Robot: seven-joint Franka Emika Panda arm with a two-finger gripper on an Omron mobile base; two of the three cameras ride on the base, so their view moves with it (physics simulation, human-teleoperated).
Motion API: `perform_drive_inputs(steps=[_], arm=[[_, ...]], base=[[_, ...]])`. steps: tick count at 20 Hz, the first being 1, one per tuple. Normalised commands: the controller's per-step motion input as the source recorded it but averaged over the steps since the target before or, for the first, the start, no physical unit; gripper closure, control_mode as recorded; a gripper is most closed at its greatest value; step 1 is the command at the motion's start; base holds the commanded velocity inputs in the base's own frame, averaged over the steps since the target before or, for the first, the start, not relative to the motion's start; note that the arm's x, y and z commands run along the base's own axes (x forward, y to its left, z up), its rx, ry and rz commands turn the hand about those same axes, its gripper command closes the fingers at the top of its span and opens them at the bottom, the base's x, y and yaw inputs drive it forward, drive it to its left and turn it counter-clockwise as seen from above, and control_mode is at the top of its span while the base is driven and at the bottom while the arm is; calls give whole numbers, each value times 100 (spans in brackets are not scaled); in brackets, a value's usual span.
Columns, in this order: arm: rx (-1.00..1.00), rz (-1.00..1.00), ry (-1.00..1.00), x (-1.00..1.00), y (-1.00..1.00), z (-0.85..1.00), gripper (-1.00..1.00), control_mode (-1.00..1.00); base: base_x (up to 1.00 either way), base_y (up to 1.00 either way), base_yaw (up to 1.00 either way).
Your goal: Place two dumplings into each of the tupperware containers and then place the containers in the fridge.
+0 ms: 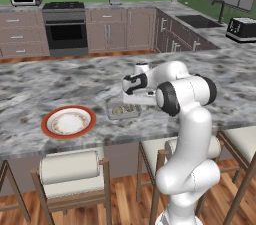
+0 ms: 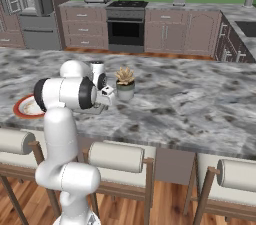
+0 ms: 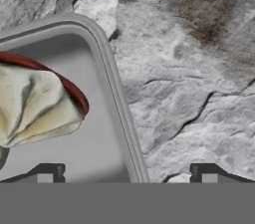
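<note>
Bar stools (image 1: 70, 171) with pale cushioned backs stand closest to you, lined along the near edge of the marble tabletop (image 1: 30, 86). From behind them your white arm rises, bends at a dark-jointed elbow and reaches forward and left over the tabletop, the wrist turned down so the claw (image 3: 124, 170) points at the surface. Your claw is wide open and grips nothing: in the hand view its two dark tips stand far apart, one over the floor of a tupperware container (image 3: 94, 133), the other over bare marble, with the container's rounded wall running between them. Inside that container you can see a pale, folded dumpling (image 3: 35, 106) with a dark red edge curving around it; it lies against the tray floor, away from either tip. In the left base view the same grey container (image 1: 123, 111) sits on the tabletop just below your hand, with mottled dumplings in it, though you cannot count them there. A round red-rimmed plate (image 1: 68, 121) lies to its left, apart from it. From the right base view a small potted plant (image 2: 125, 83) stands just beyond your wrist. At the far left of that view you see part of the grey fridge (image 2: 22, 4). No writing or brand is legible anywhere.
</note>
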Motion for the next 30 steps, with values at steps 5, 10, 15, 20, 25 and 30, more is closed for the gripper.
perform_drive_inputs(steps=[5,10,15,20,25,30], arm=[[1,0,-6,0,0,-34,-100,-100],[3,0,-7,1,0,-28,-100,-100],[3,0,-5,0,0,-22,-100,-100],[1,0,-3,0,0,-7,100,-100],[0,0,0,0,0,0,100,-100],[0,0,0,-4,-1,24,100,-100]], base=[[0,0,0],[0,0,0],[0,0,0],[0,0,0],[0,0,0],[0,0,0]])
